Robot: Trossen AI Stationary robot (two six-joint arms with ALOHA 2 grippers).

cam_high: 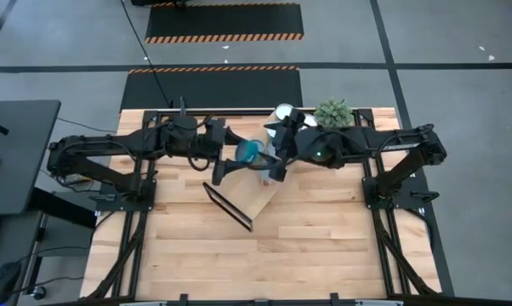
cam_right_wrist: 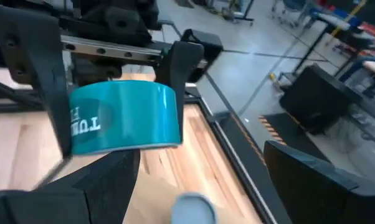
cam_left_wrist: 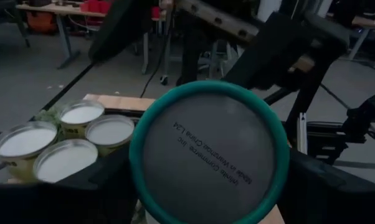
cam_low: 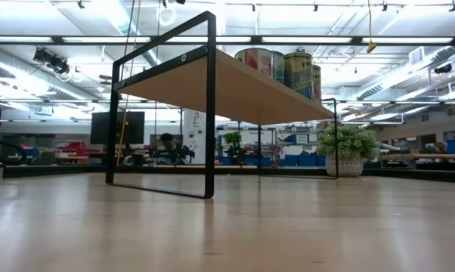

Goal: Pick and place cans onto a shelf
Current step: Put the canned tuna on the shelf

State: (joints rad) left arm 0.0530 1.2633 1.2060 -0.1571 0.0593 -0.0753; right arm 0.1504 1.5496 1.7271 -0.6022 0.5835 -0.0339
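Teal plastic wraps the can (cam_high: pixel 251 153) held up in the air between the two arms, above the near part of the shelf (cam_high: pixel 254 200). The left hand (cam_high: pixel 224 158) pinches it by its sides, one dark finger (cam_right_wrist: pixel 45 74) against each side of the teal wall. The can lies tipped over, its long axis roughly level, with its flat grey end (cam_left_wrist: pixel 209 158) facing back toward the left wrist. The right hand (cam_high: pixel 279 151) sits just beside the can on its other side, fingers spread and gripping nothing.

Four white-topped cans (cam_left_wrist: pixel 64 138) stand upright, bunched together on the shelf's far end, close to one small green potted plant (cam_high: pixel 333 112). From the table (cam_low: pixel 227 227), the shelf shows as one long light-wood board on dark end frames.
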